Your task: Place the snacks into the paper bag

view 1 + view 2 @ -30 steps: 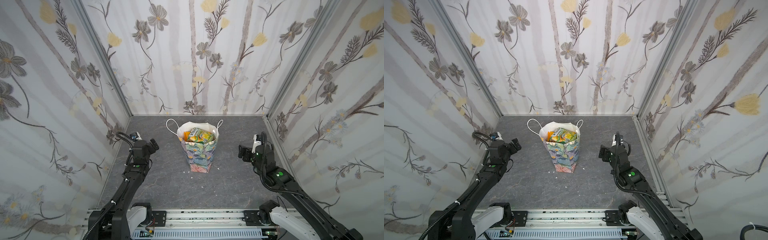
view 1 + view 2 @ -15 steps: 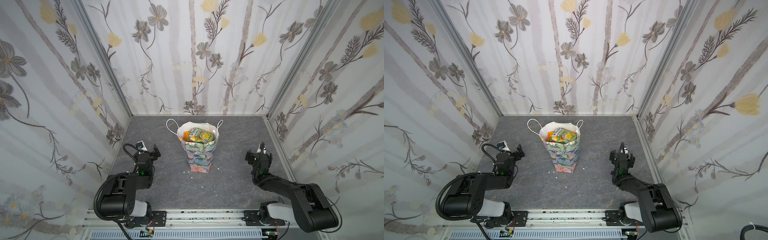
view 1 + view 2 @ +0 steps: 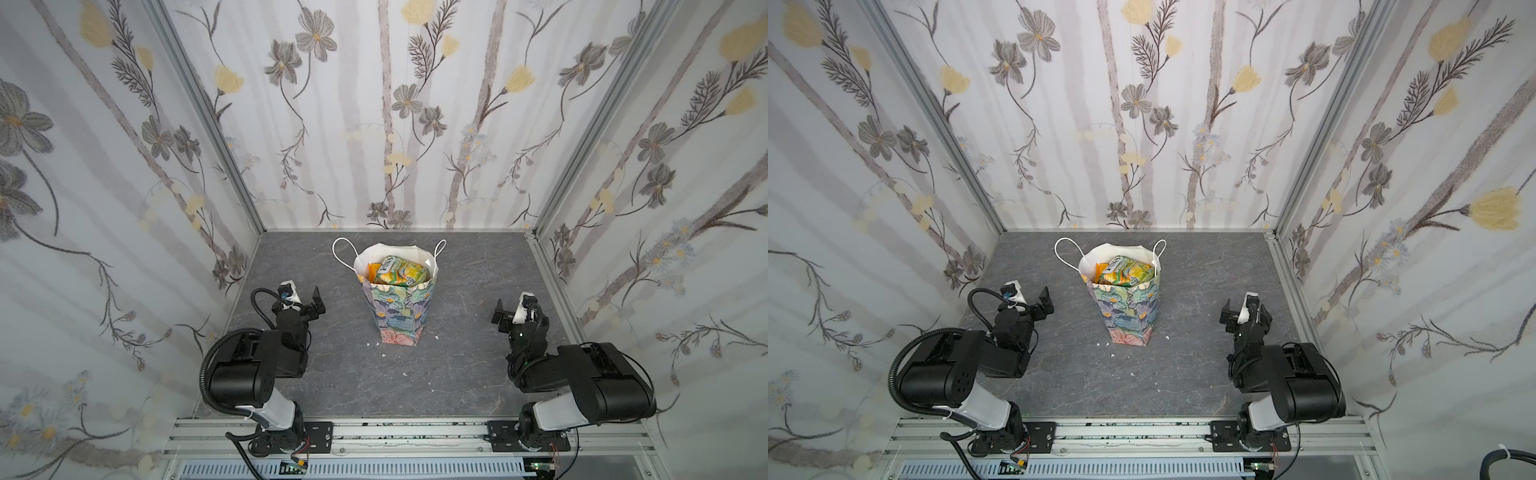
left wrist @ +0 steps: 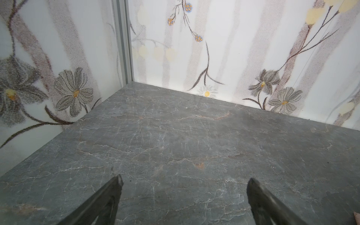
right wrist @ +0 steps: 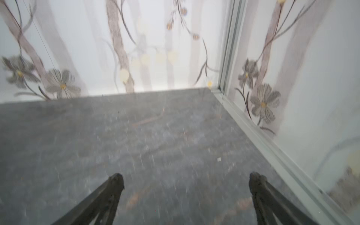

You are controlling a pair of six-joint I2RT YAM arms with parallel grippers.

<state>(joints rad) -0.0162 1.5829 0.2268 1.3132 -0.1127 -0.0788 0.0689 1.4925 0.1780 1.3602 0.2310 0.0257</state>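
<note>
Two arms sit folded low at the near side of the grey table (image 3: 457, 374), one on each side.

The left gripper (image 4: 184, 181) is released. In the left wrist view its two dark fingers (image 4: 109, 196) stand wide apart, with only bare table between them. The right gripper (image 5: 186, 176) is spread just as wide and grasps nothing. The right wrist view is blurred, but the gap between its fingers shows clearly.

The paper bag (image 3: 397, 316) stands upright in the middle of the table, somewhat nearer the back wall (image 3: 374, 145). It is between the two grippers and well apart from both. Its mouth is open and white inside, and a white cord handle (image 3: 343, 253) loops out on each side.

The snacks (image 3: 399, 272) are inside the bag and reach up to its rim. A green-yellow packet (image 3: 1127, 272) lies on top, with an orange packet (image 3: 1096, 272) tucked beside it. How many lie underneath cannot be told.

A few small white scraps (image 3: 384, 355) lie on the table near the bag's base.
</note>
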